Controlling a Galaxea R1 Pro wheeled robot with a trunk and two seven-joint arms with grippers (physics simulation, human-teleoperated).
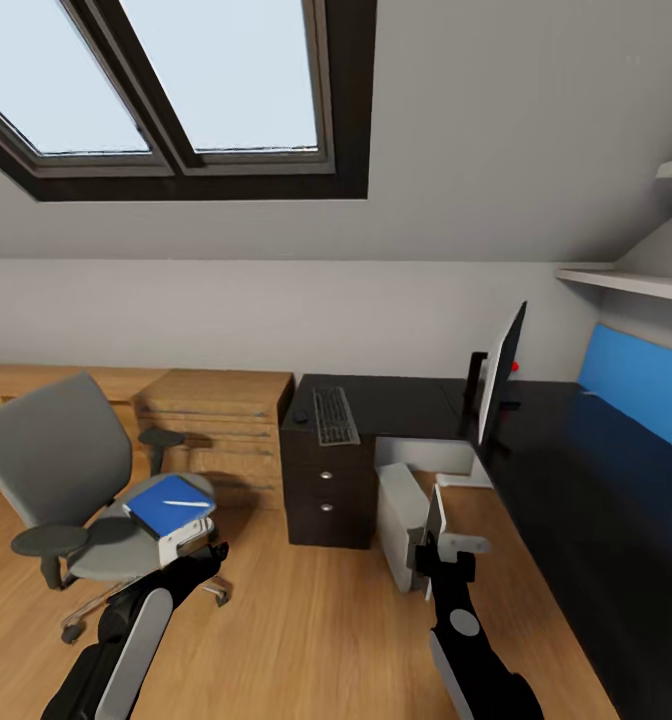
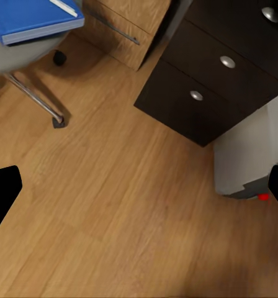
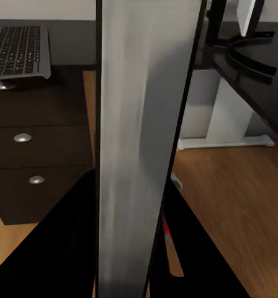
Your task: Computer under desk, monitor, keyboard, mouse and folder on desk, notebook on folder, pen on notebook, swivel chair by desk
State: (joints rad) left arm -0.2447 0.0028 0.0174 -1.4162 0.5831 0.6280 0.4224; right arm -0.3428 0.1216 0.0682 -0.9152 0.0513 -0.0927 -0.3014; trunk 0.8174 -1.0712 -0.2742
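Floor under me is oak-look planks, warm with a soft satin sheen. The desk top is glossy black and mirrors the blue panel above it; its drawers are dark brown woodgrain with shiny round metal knobs. Chair is grey woven-looking cloth with matt black padded armrests and a chrome base. The folder looks like smooth bright blue plastic or card. The computer case is matt pale grey. The slab in my right gripper looks like brushed grey metal. Keyboard is dull dark plastic.
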